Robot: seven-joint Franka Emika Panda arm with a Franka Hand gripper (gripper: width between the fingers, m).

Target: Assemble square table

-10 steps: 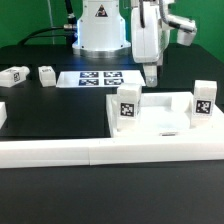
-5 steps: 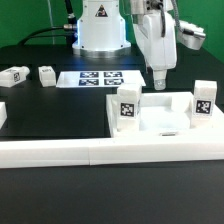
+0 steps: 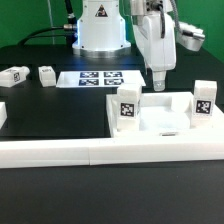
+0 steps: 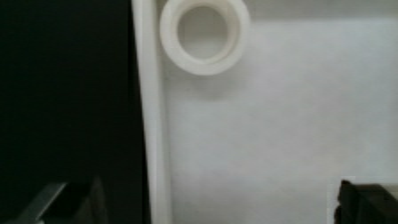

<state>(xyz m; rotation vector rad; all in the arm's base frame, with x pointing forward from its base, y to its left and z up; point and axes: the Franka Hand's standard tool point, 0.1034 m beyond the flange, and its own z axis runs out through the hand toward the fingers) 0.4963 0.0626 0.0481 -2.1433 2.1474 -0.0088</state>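
Exterior view first: compared with a second ago the gripper (image 3: pixel 156 84) has barely moved. For the last half second it's basically been parked just above the far edge of the square table slab (image 3: pixel 165 124). Jaws are spread as wide as they go with nothing between them, so it's empty-handed. My read is that the travel is done and it's lining up over a corner, maybe to shift the slab or check a socket, but that's a guess.

The slab sits on the black surface (image 3: pixel 40 110) toward the exterior view's right, tucked against the white border bars (image 3: pixel 60 152) in front. Two tagged legs stand upright on it, the middle leg (image 3: pixel 128 106) and the right-hand leg (image 3: pixel 203 100). Can't tell if they're fully screwed in. Two more lie well apart from the slab on the exterior view's left, the outer loose leg (image 3: pixel 14 75) and the inner loose leg (image 3: pixel 46 74), near the marker board (image 3: pixel 98 77).

Wrist view agrees: white slab edge, an empty round corner socket (image 4: pixel 203 36), and dark fingertips (image 4: pixel 54 200) far apart.

Writing-wise, nothing is readable, just black-and-white tag patterns on the legs and marker board. Whatever is printed on the robot base (image 3: pixel 97 25) is too small to make out.
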